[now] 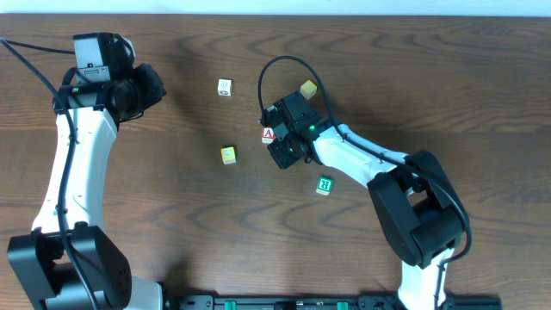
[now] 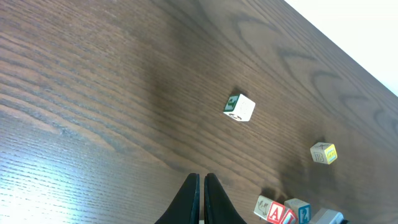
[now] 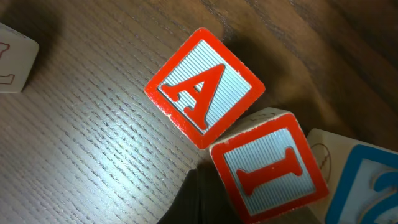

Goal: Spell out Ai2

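The red "A" cube point(image 3: 205, 87) lies on the wood table, its corner touching the red "I" cube point(image 3: 268, 167). The blue "2" cube point(image 3: 367, 186) sits right beside the "I" at the frame edge. My right gripper point(image 3: 199, 199) is shut and empty, its tip against the left side of the "I" cube. In the overhead view the right gripper point(image 1: 288, 142) covers the "I" and "2"; only the "A" cube point(image 1: 268, 134) shows. The left wrist view shows "A" point(image 2: 278, 213), "I" point(image 2: 289, 218) and "2" point(image 2: 303, 211) in a row. My left gripper point(image 2: 202, 186) is shut and empty, far left.
A white cube with green marks point(image 1: 225, 87) lies at the back. A yellow cube point(image 1: 228, 155) is left of the row, another yellow cube point(image 1: 308, 88) behind the right gripper. A green-lettered cube point(image 1: 325, 185) lies in front of the right arm.
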